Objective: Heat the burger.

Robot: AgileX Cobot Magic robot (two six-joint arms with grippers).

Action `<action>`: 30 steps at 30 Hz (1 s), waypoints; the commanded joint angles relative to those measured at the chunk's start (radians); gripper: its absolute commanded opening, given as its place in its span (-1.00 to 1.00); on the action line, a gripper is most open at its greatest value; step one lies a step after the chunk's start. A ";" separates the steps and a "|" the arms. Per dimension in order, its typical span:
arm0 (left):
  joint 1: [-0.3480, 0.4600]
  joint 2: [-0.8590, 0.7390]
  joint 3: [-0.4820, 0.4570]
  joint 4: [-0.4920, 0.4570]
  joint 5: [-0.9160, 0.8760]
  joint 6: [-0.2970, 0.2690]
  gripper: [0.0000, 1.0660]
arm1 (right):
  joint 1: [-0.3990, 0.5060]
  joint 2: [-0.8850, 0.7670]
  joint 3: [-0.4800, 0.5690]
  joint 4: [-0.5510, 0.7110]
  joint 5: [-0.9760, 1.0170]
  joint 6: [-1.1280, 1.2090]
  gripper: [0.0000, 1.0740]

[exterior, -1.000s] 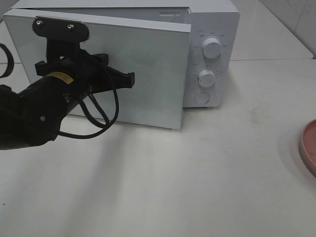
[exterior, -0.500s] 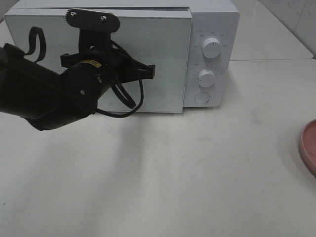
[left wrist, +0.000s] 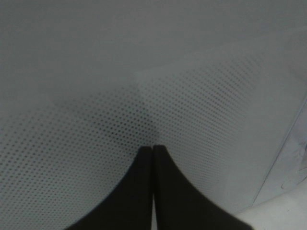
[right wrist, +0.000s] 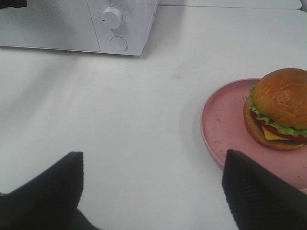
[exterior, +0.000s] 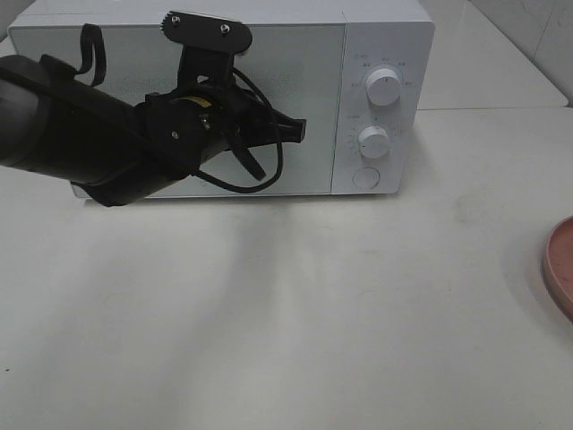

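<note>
The burger (right wrist: 280, 108) sits on a round pink plate (right wrist: 223, 120), shown only in the right wrist view; the exterior view catches just the plate's rim (exterior: 560, 269) at the right edge. My right gripper (right wrist: 153, 165) hovers open over the bare table, short of the plate, with nothing between its fingers (right wrist: 57, 187). The white microwave (exterior: 376, 54) stands at the back with its door (exterior: 304, 72) flush against the body. My left gripper (exterior: 303, 131) is shut, its tips (left wrist: 153, 148) pressed against the dotted door glass (left wrist: 144, 72).
Two knobs (exterior: 383, 87) (exterior: 374, 141) and a round button (exterior: 365, 177) sit on the microwave's right panel. The white tabletop (exterior: 313, 313) spreads in front of it. The left arm and its cable cover much of the door.
The left arm swept right and toward the microwave, pushing the door from ajar to flush against the body. The plate's rim has stayed put.
</note>
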State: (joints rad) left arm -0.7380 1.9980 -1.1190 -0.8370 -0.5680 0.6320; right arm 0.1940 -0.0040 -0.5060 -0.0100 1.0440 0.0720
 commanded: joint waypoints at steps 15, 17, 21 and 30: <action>-0.145 -0.153 0.212 -0.123 -0.103 0.050 -0.93 | -0.007 -0.028 -0.001 -0.007 -0.007 -0.005 0.42; -0.173 -0.191 0.253 -0.123 -0.060 0.053 -0.37 | -0.007 -0.028 -0.001 -0.007 -0.007 -0.005 0.42; -0.180 -0.216 0.275 -0.138 0.018 0.061 0.68 | -0.007 -0.028 -0.001 -0.007 -0.007 -0.005 0.42; -0.179 -0.285 0.313 -0.161 0.226 0.174 0.81 | -0.007 -0.028 -0.001 -0.007 -0.007 -0.005 0.42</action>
State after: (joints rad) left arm -0.9140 1.7430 -0.8100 -0.9940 -0.3810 0.7730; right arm 0.1940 -0.0040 -0.5060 -0.0100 1.0440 0.0720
